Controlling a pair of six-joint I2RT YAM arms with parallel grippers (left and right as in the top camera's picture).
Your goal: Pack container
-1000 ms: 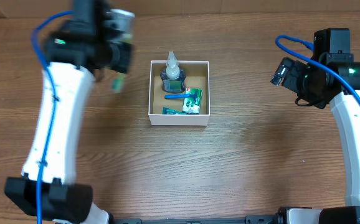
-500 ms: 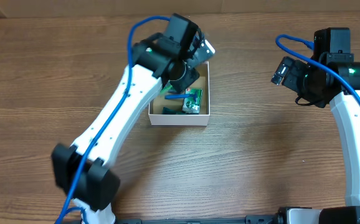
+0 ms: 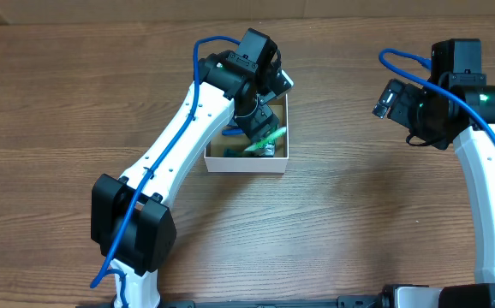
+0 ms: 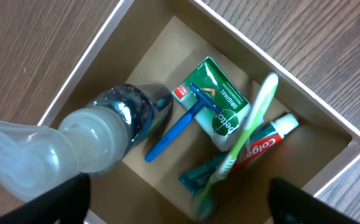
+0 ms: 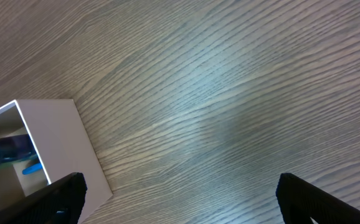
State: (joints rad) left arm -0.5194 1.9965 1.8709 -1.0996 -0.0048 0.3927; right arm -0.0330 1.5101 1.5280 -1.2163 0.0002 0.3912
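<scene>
The container point(image 3: 246, 168), a low white box with a brown inside point(image 4: 155, 62), sits mid-table. My left gripper point(image 3: 261, 127) hovers over its right half, open, its dark fingers point(image 4: 61, 200) wide apart with nothing between them point(image 4: 180, 208). Below it a green toothbrush point(image 4: 250, 127) is falling, slanted, above a toothpaste tube point(image 4: 273, 138), its lower end blurred. A clear bottle point(image 4: 105, 127), a blue razor point(image 4: 177, 130) and a green-and-white packet point(image 4: 220, 106) also lie inside. My right gripper point(image 3: 384, 97) stands open over bare wood point(image 5: 183, 199), to the right of the container's white wall point(image 5: 61, 143).
A teal packet point(image 4: 197, 177) lies at the near side of the box floor. The left arm point(image 3: 179, 145) stretches diagonally from the front left to the box. Wooden tabletop point(image 3: 359, 214) surrounds the box on all sides.
The left arm swung from the table's left to above the container, carrying the green toothbrush. Its jaws have opened and the toothbrush is now falling into the box. The right arm has not moved.
</scene>
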